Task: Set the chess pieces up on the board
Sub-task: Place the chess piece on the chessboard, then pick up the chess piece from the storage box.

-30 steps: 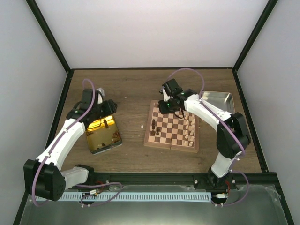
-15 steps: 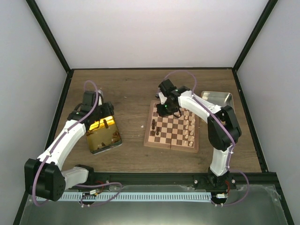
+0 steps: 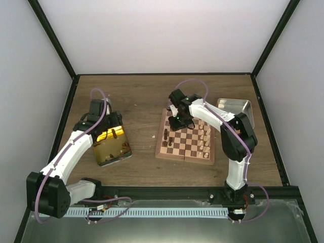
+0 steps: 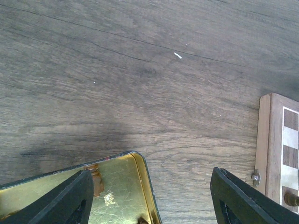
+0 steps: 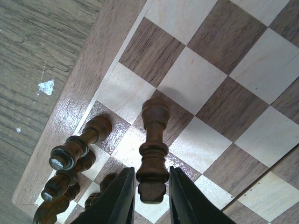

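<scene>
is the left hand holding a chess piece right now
No, the left hand is open, with only the gold tin corner and table between its fingers.

I log both arms as built alike: the left arm (image 3: 68,152) and right arm (image 3: 215,116) carry white link shells with black joint housings and black bases. A lilac cable (image 3: 193,80) loops along each. The left fingers (image 4: 70,200) are matte black wedges with recessed sides. The right fingers (image 5: 119,198) are black and flat-faced. A small green light (image 3: 178,116) shows at the right wrist.
</scene>
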Motion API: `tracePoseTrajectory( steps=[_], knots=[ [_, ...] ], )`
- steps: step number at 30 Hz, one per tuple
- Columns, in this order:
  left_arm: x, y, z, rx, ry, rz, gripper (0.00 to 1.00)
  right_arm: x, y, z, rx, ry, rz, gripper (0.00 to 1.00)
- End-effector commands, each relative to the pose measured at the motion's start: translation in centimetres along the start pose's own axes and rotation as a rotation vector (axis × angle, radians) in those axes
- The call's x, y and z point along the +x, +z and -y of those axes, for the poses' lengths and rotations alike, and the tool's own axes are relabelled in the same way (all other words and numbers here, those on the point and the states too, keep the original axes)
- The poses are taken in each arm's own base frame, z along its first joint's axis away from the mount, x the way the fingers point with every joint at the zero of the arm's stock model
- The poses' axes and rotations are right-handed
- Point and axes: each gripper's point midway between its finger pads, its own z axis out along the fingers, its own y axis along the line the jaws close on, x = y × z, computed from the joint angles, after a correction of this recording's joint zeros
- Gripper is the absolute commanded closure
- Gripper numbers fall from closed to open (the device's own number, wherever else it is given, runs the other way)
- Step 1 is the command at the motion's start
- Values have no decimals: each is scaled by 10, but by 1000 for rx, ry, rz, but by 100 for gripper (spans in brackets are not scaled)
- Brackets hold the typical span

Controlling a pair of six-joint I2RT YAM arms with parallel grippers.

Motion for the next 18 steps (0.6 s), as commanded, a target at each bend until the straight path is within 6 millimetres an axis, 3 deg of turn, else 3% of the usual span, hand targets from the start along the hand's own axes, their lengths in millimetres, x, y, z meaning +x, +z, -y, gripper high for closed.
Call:
tracePoseTrajectory(
  steps=[1,10,14,18],
  knots=[
    [-5,-2,-3,-7,11,33,29,-12,-10,-3,13,-13,31,77],
    [-5,-2,-4,-12,12,33,29,-14,-5,-7,-8,-1,47,83],
    [-4,-2,-4,-10,12,30,29,-9,-1,-4,9,8,45,72],
    [-4,-2,-3,-4,11,28,29,-1,4,8,62,35,40,68]
  ],
)
